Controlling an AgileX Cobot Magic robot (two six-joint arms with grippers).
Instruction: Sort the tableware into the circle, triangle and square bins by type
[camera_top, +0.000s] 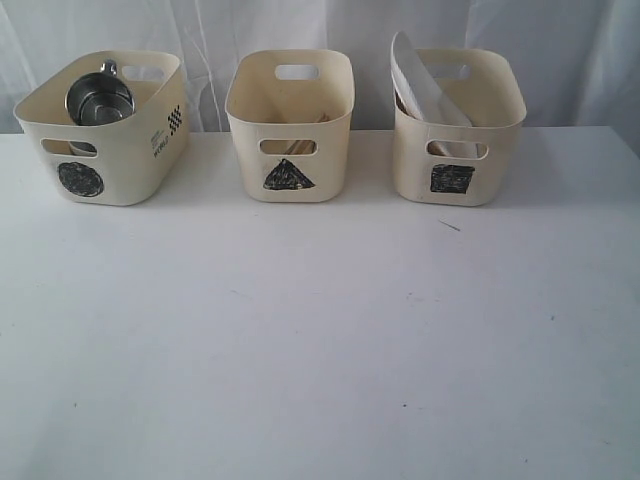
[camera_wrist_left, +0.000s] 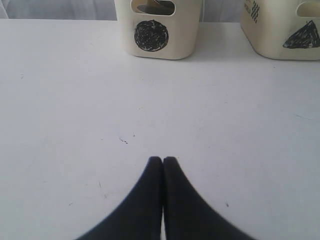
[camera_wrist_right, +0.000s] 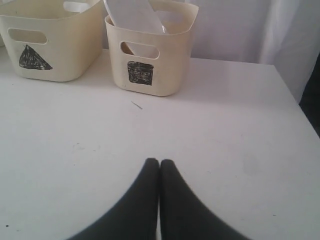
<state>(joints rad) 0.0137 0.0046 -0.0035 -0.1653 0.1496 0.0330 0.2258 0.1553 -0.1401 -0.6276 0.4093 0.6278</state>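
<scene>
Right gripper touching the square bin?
Apart. The right wrist view shows a wide stretch of bare table between the right gripper and the square bin.

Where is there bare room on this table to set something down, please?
Along the back it is crowded: only narrow gaps separate the circle bin, triangle bin and square bin. In front of them the table is bare, side to side.
</scene>
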